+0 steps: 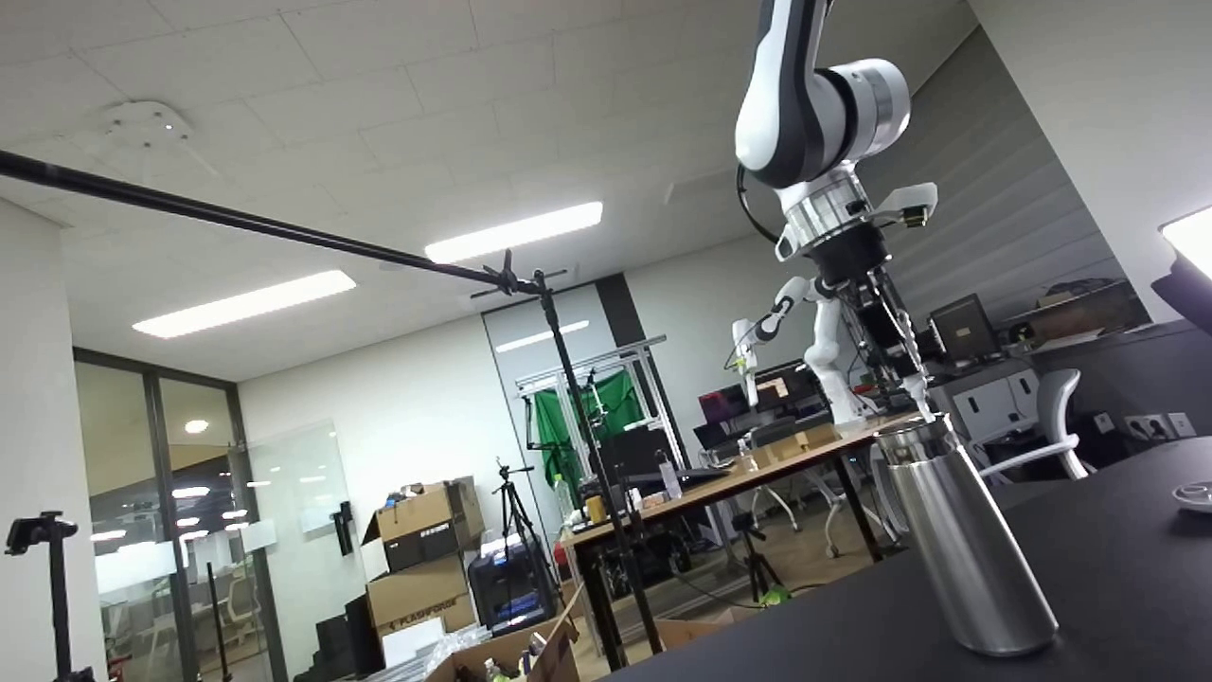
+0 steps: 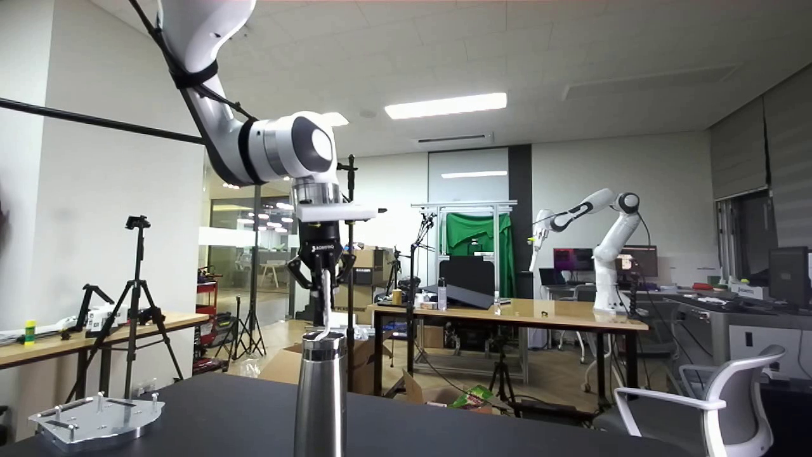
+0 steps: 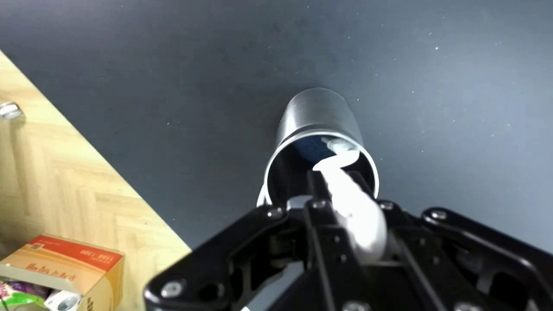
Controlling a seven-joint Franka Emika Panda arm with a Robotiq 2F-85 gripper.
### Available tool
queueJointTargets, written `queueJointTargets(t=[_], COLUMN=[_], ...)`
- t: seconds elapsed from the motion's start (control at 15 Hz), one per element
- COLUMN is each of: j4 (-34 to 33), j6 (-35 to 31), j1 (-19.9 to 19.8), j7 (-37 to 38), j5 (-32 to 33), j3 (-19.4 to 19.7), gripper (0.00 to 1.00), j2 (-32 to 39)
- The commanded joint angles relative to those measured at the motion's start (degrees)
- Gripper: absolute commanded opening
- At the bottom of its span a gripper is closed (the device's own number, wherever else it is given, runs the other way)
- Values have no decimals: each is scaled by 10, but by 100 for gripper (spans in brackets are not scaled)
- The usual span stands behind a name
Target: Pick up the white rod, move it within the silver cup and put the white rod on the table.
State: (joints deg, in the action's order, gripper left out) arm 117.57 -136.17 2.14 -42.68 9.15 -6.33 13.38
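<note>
The silver cup (image 1: pixel 971 549) is a tall steel vessel standing upright on the black table (image 1: pixel 805 620). It also shows in an exterior view (image 2: pixel 320 400) and the wrist view (image 3: pixel 319 108). My gripper (image 3: pixel 337 178) is shut on the white rod (image 3: pixel 356 211), right above the cup's mouth. The rod has a twisted surface and a curved lower end. In both exterior views the rod (image 2: pixel 327 295) points down, and its lower end is at the cup's opening, seemingly just inside. The rod's tip is partly hidden by the rim.
A metal plate with several posts (image 2: pixel 101 419) lies on the table in an exterior view. A small round white item (image 1: pixel 1195 496) lies at the table's right. The table's edge crosses the wrist view's left side, with a cardboard box (image 3: pixel 65 268) on the floor beyond.
</note>
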Motion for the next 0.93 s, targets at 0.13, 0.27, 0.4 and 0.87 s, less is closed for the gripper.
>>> queueJointTargets(t=[0.13,0.27,0.4,0.87], j4=[-26,-25,-13,5], j6=[30,35,19,-3], j1=[3,2,-3,-7], j7=[9,7,4,40], j5=[5,-3,-26,-57], j3=[3,4,4,3], gripper=[4,4,4,4], j2=[-45,-42,-35,25])
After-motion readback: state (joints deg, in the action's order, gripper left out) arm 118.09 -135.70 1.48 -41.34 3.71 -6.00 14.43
